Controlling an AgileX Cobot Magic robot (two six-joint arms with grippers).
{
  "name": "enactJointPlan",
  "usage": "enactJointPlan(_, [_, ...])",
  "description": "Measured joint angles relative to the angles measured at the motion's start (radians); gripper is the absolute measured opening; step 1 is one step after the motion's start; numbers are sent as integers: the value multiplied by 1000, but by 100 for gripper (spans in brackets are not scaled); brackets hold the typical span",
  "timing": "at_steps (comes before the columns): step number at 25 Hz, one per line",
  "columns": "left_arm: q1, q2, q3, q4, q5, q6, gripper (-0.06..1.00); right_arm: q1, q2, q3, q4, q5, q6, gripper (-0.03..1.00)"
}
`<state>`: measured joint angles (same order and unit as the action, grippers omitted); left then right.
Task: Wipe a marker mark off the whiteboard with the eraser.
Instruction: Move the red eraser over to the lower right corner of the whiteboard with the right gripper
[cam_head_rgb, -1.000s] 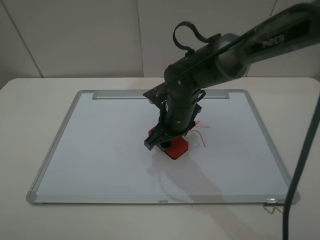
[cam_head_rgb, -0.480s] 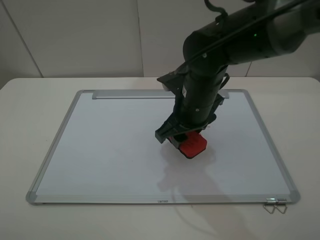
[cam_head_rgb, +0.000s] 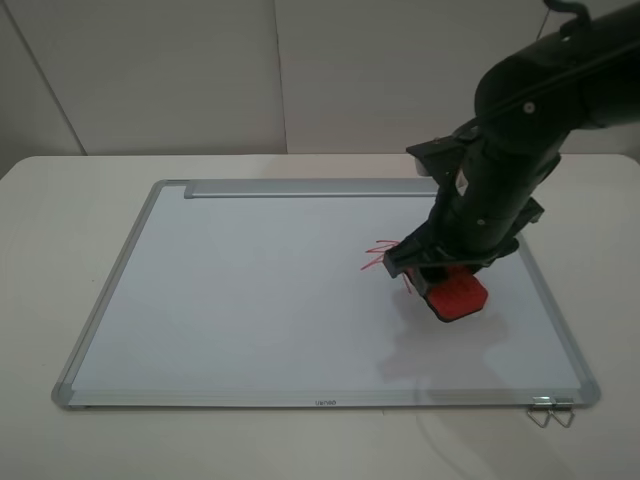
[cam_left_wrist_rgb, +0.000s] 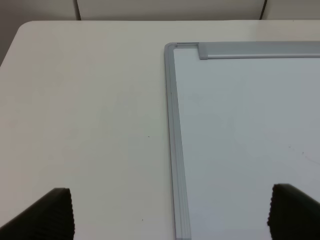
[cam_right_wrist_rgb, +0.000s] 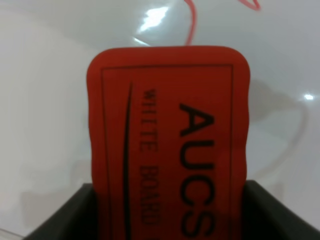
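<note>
1. the right gripper (cam_right_wrist_rgb: 170, 217) is clamped tight on the eraser (cam_head_rgb: 458, 296), one dark jaw on each long side of its near end. the left gripper (cam_left_wrist_rgb: 175, 215) stands wide open and holds nothing, over the table (cam_left_wrist_rgb: 90, 110) by the board's frame.
2. the eraser is held in the air above the right part of the whiteboard (cam_head_rgb: 240, 290), near its right frame. what shows of the marker mark (cam_head_rgb: 378, 256) lies just beside the gripper on its left, partly hidden behind it.
3. we judge that the main risk is a missed pass: the red strokes are not under the block, so a sweep further right would leave them.
4. the grip takes only one end, so pressing down could tip or twist the block between the jaws and wipe with an edge, which would smear the ink.
5. we cannot tell whether the felt will sit flat on the board.
6. nothing visibly holds the board, so a hard push might slide it.
7. the eraser's long axis runs straight out from the jaws. its free end points toward the board's near right corner, lettered face up, lettering along that axis.
</note>
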<state>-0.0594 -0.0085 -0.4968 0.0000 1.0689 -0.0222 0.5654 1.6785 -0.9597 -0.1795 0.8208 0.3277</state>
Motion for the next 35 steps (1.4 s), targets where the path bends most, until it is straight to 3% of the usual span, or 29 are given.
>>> enactJointPlan(8, [0, 0, 0, 0, 0, 0, 77, -136, -92, 239, -45, -118, 182, 49])
enactJointPlan(18, [0, 0, 0, 0, 0, 0, 77, -144, -96, 320, -225, -195, 404, 49])
enactJointPlan(23, [0, 0, 0, 0, 0, 0, 77, -143, -87, 339, -237, -253, 424, 49])
enactJointPlan(35, [0, 0, 0, 0, 0, 0, 77, -133, -24, 343, -224, -291, 425, 49])
